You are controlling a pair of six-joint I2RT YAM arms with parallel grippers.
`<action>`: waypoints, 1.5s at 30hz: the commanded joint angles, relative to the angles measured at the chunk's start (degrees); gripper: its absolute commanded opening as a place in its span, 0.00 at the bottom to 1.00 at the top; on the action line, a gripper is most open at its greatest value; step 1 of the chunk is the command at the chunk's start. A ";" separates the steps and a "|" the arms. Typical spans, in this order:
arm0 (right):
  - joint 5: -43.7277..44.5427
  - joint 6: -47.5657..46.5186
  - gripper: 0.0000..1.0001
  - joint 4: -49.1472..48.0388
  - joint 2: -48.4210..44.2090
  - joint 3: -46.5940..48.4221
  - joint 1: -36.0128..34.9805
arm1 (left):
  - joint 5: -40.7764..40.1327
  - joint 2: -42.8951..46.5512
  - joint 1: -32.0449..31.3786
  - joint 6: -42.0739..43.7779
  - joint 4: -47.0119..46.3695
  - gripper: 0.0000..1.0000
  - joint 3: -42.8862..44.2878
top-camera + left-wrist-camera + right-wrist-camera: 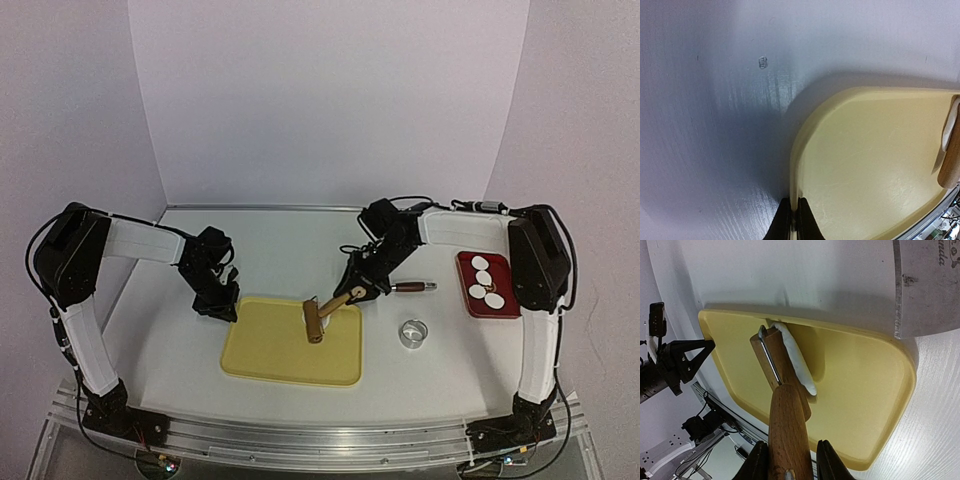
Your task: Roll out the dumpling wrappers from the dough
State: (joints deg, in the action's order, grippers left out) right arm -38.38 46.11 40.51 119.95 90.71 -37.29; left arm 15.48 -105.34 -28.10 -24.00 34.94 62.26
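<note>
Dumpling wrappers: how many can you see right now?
4 dumpling wrappers, all on the red tray at the right of the top view: one at its far end, two mid-tray, one at its near end. They crowd together, so another may be hidden beneath.

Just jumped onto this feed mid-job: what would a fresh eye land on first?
The wooden roller stands out: the right gripper clamps its handle over the yellow plastic tray in the centre, a white strip of dough lying against the roller head. The left gripper pinches that tray's left rim. At the right, a red rectangular tray holds four white round wrappers.
</note>
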 commanded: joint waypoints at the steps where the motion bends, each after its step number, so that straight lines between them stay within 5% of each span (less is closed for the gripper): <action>1: 17.87 2.66 0.00 18.61 12.25 -6.56 -3.58 | -1.70 -2.47 0.62 0.99 -0.79 0.00 0.58; 14: 18.23 0.70 0.00 19.66 13.11 -0.58 -3.85 | -0.44 -3.19 2.15 2.65 -1.66 0.00 1.47; 22: -1.77 -14.14 0.00 13.41 11.96 20.42 -10.18 | 3.19 -4.06 2.18 9.74 -5.98 0.00 3.11; 29: 1.27 -13.21 0.00 12.45 0.95 19.68 -10.76 | 4.09 -7.03 2.17 17.87 -7.26 0.00 6.42; 33: 1.45 -11.68 0.00 12.28 -6.83 13.78 -8.02 | 5.00 -7.64 2.18 17.71 -5.91 0.09 8.93; 38: -1.56 -11.63 0.00 12.07 -12.88 9.89 -3.28 | 4.07 -3.66 2.18 12.12 -4.99 0.32 9.43; 45: -4.61 -14.99 0.00 12.62 -10.85 6.48 1.66 | 5.96 4.13 2.12 2.26 -6.62 0.49 1.42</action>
State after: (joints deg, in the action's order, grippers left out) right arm -39.79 33.79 52.85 107.14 99.34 -36.45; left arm 19.53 -107.55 -26.18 -15.59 29.68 67.53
